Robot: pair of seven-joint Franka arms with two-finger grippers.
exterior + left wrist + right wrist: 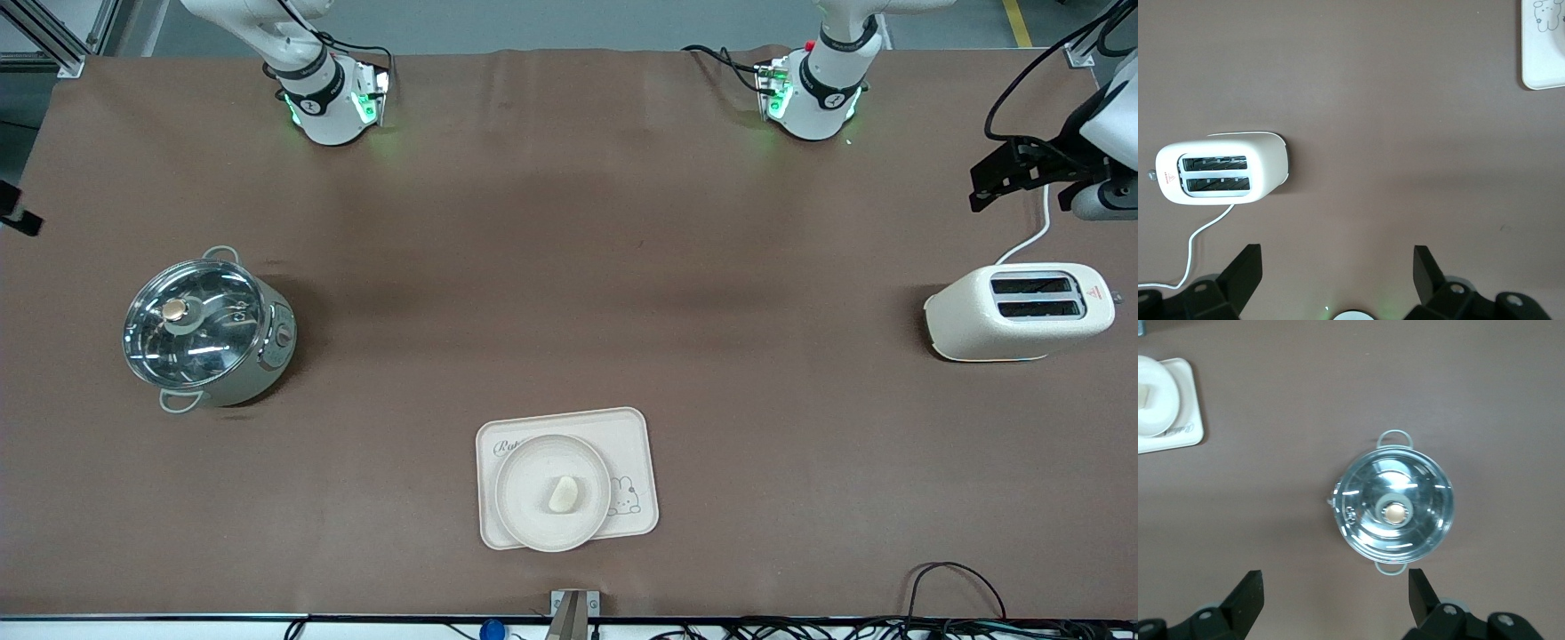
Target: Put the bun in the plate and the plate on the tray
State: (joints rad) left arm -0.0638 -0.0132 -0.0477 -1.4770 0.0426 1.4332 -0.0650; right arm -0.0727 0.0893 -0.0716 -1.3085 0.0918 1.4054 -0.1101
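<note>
The small cream bun (564, 494) lies in the round cream plate (524, 498). The plate sits on the rectangular "Rabbit" tray (631, 444), toward the tray's right-arm end, covering part of the lettering and slightly overhanging the edge nearest the front camera. My left gripper (987, 182) is open and empty, raised over the table by the toaster; in its wrist view (1338, 267) a tray corner (1545, 53) shows. My right gripper (18, 213) is open and empty, raised at the right arm's end; its wrist view (1336, 590) shows plate (1158, 410), bun (1143, 395) and tray (1188, 420).
A white toaster (1022, 311) with a white cord stands at the left arm's end; it also shows in the left wrist view (1221, 175). A steel pot with a glass lid (206, 331) stands at the right arm's end, also in the right wrist view (1395, 513).
</note>
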